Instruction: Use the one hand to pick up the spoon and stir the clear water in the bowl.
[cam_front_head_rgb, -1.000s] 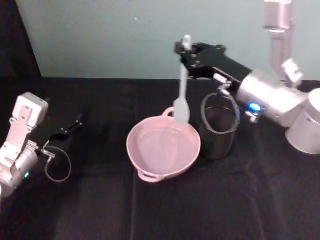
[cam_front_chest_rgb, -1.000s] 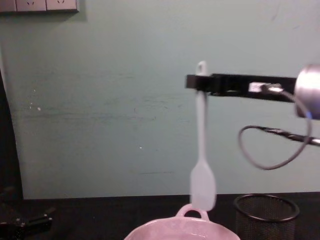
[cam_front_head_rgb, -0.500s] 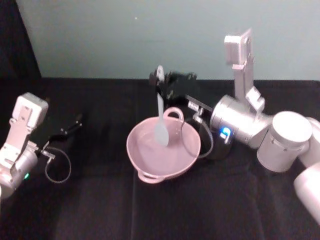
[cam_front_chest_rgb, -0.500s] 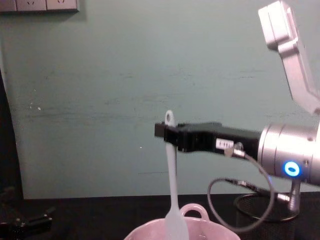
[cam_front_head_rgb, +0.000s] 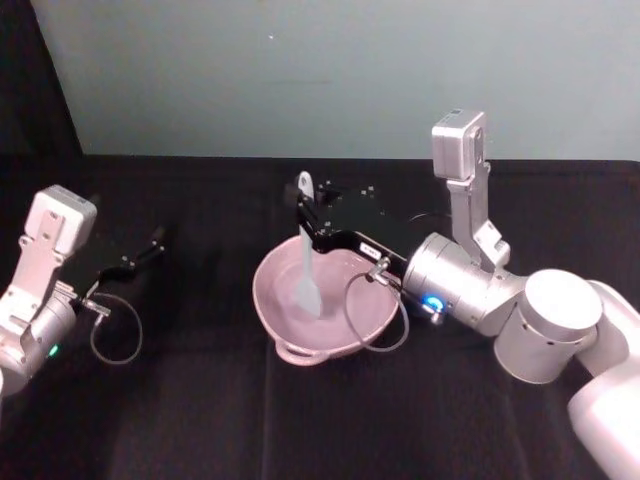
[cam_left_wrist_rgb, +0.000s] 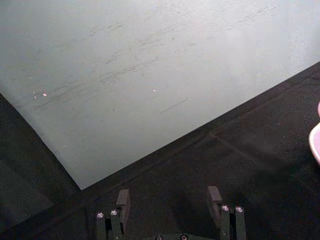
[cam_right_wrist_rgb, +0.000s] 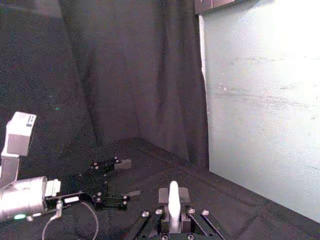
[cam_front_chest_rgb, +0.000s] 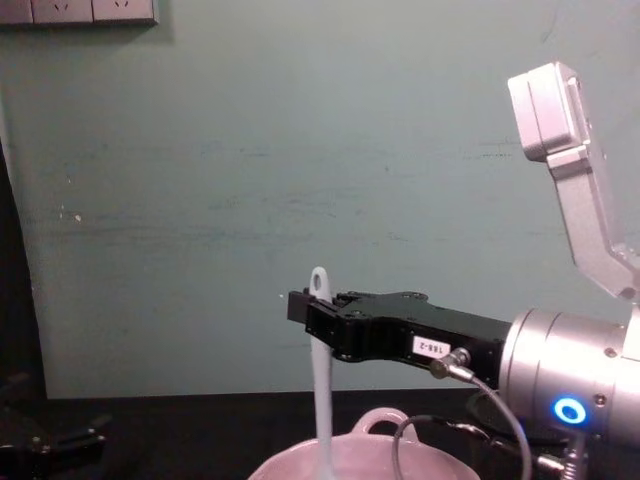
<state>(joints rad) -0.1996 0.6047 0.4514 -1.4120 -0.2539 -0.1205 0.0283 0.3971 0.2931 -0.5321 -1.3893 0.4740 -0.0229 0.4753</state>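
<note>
Now the black flat-jawed right gripper, clamped on the slim white plastic spoon, holds its head down inside the wide pale pink ceramic bowl, so stirring circles seem next; the left gripper lies parked, fingers apart, far left.

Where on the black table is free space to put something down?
Free: the table in front of the bowl, and between the bowl and the left gripper. Crowded: the bowl's right side, where the right arm and the black mesh basket are.

Reaches forward-left with right end effector, jaws clamped; holds left end effector low at left, jaws apart.
</note>
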